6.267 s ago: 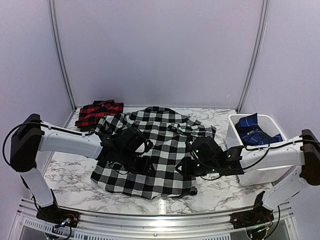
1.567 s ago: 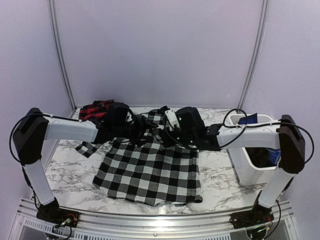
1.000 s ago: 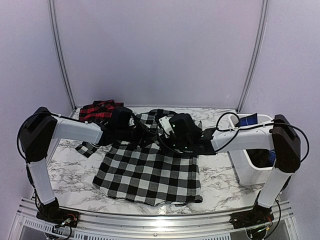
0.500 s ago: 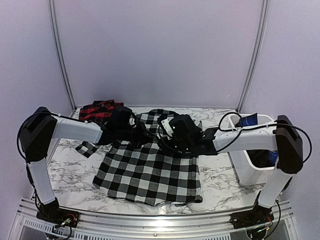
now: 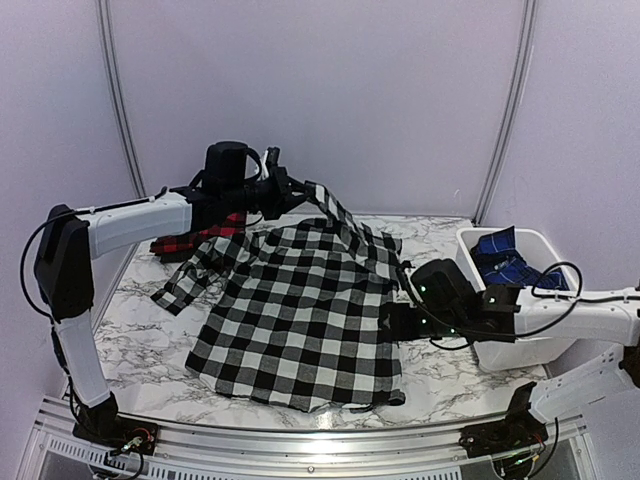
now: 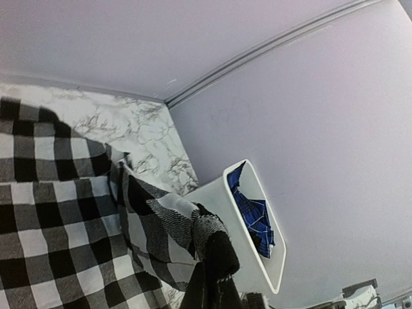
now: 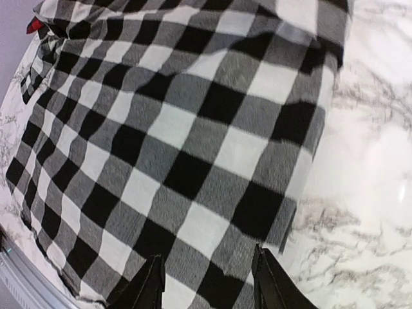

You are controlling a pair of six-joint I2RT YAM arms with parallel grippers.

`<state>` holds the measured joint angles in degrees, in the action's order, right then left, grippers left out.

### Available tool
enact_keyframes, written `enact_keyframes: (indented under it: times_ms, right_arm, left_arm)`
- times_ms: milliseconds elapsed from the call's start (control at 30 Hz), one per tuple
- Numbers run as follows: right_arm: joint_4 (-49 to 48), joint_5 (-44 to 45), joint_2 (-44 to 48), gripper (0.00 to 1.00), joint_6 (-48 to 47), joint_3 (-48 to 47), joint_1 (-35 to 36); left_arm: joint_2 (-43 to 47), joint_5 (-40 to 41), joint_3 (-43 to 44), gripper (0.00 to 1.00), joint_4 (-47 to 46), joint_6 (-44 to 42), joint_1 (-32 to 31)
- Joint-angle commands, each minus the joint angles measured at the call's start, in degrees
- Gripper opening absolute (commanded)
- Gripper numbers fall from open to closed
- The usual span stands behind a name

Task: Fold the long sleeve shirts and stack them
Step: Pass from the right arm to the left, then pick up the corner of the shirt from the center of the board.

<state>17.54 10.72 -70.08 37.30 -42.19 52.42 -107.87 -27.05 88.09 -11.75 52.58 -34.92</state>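
The black-and-white checked long sleeve shirt lies spread on the marble table. My left gripper is raised above the shirt's far edge, shut on a bunched fold of it. That part hangs from the gripper in a slanted sheet. The red-and-black shirt lies at the back left, partly hidden behind my left arm. My right gripper hovers low over the spread shirt's right edge. It is open, with nothing between its fingers.
A white bin holding a blue checked cloth stands on the right, just behind my right arm. One sleeve trails off toward the left. The table's front rail runs along the near edge.
My left gripper has shut on the shirt's far part and lifted it high. My right gripper has let go and pulled back right, to the shirt's right edge.
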Motion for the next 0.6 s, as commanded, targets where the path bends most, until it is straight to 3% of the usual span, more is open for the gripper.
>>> enact_keyframes:
  times_ms: [0,267,567]
  right_arm:
    - [3.41,-3.42,5.56,0.42,11.85,6.36,3.88]
    - [3.26,-3.18,6.99,0.41,23.18,14.22,11.82]
    - [1.89,-3.04,6.46,0.29,29.34,17.07,16.67]
  left_arm:
    - [-1.71,-2.96,5.85,0.00,3.48,-8.72,-0.27]
    - [-1.98,-3.43,9.51,0.00,3.49,-11.11,-0.24]
    - [-1.81,-3.59,10.80,0.00,3.92,-11.97,-0.24]
